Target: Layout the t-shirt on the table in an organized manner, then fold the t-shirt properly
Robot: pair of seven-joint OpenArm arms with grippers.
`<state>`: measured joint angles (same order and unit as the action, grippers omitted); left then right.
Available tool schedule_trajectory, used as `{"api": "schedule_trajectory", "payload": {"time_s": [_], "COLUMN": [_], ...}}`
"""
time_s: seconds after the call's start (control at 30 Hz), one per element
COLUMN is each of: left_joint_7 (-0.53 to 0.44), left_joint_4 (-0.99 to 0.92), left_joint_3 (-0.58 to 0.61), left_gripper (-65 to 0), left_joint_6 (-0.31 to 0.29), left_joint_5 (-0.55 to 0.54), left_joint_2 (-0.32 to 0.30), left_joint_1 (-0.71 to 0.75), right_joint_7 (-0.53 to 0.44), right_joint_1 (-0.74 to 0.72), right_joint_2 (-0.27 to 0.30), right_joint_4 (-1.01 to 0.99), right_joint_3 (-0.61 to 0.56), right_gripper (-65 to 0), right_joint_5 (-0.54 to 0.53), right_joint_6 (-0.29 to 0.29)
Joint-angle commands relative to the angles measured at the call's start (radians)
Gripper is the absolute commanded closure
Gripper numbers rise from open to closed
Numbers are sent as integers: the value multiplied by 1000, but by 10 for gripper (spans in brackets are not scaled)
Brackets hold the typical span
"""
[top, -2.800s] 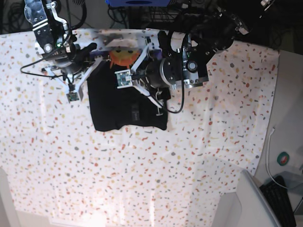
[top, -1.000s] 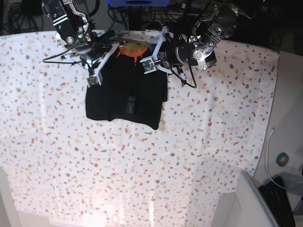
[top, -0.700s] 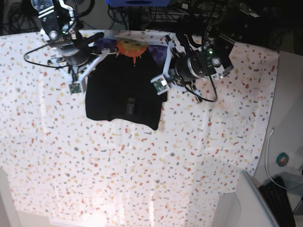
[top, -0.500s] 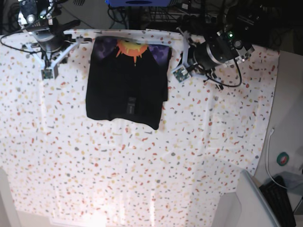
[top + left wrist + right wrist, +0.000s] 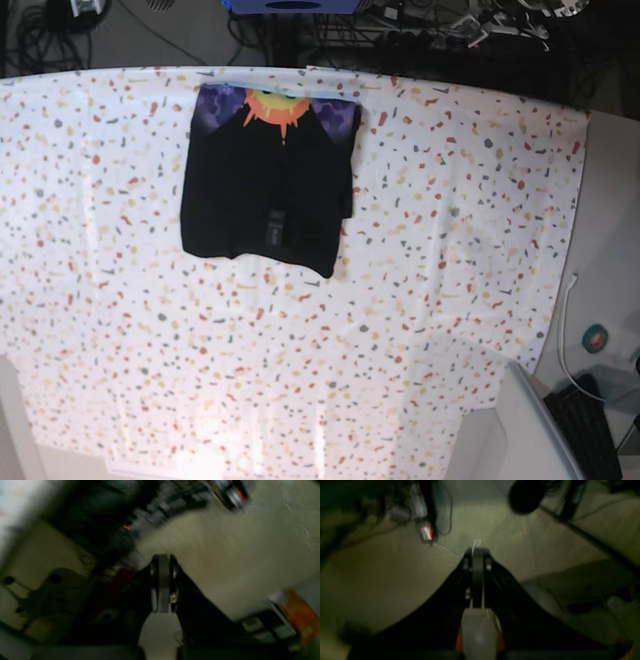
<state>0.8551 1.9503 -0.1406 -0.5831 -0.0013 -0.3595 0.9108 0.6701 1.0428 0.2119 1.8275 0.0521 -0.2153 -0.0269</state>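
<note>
T-shirt: black folded rectangle, orange sunburst at far edge.

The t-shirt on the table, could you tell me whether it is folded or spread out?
Folded. The t-shirt lies as a compact black rectangle on the table, no sleeves sticking out, the sunburst print along its far edge.

T-shirt folded flat on table, near far edge, left of centre.

You see tangled black cables on the dark floor at the far edge, and a keyboard at the near right corner.
</note>
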Motion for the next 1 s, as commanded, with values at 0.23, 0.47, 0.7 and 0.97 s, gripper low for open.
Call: {"api": "schedule_trajectory", "payload": {"time_s": [0.23, 0.47, 0.7, 0.97], "left_joint_7": [-325, -805, -1285, -1281], "left_joint_4": [-532, -1403, -1936, -1867], "left_joint_3": [-3, -1, -3, -15], "left_gripper": [0, 0, 0, 0], "left_joint_6": [-5, -2, -1, 1], "left_joint_5": [-4, 30, 343, 496], "left_joint_2": [67, 93, 136, 241], "left_joint_1": [-81, -437, -652, -658], "right_joint_7": [-49, -556, -840, -890], "right_joint_1": [-394, -813, -824, -835], "right_joint_2": [14, 24, -4, -84], "right_joint_4": [-763, -1666, -1736, -1735], "right_joint_3": [-13, -174, -357, -357], "right_gripper": [0, 0, 0, 0], "right_joint_5": [12, 156, 242, 242], "right_joint_6": [359, 491, 344, 230]}}
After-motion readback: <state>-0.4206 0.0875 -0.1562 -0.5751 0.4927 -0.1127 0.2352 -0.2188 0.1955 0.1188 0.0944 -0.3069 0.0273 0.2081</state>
